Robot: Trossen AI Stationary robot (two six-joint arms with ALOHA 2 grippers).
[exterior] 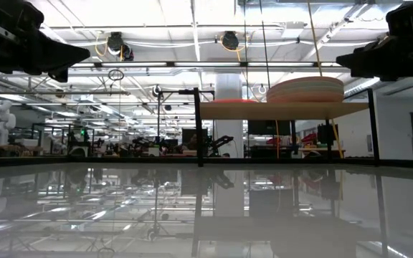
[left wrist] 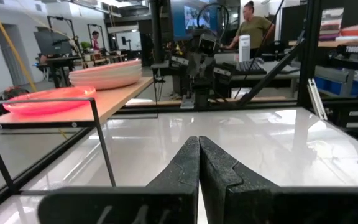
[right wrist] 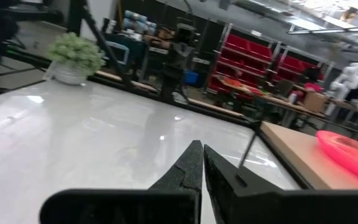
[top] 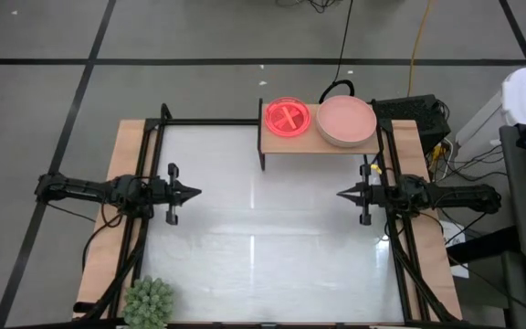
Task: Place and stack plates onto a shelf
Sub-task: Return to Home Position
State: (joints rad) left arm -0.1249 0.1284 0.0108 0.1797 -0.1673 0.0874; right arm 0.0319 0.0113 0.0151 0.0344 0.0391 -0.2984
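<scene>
The shelf [top: 322,146] stands at the table's far edge on thin black legs. On its left half lies a glossy magenta plate [top: 287,117]; on its right half sits a stack of larger dusty-pink plates [top: 346,120], seen in the low view as a layered stack [exterior: 305,89]. My left gripper [top: 195,192] hovers shut at the table's left side, pointing level toward the middle. My right gripper [top: 341,194] hovers shut at the right side, pointing back at it. Both hold nothing.
A spiky green plant [top: 149,303] stands at the table's near left corner. Black frame rails [top: 153,128] run along the table's left, right and far sides. A person [left wrist: 252,28] stands in the room beyond the table. The white tabletop [top: 263,228] lies between the grippers.
</scene>
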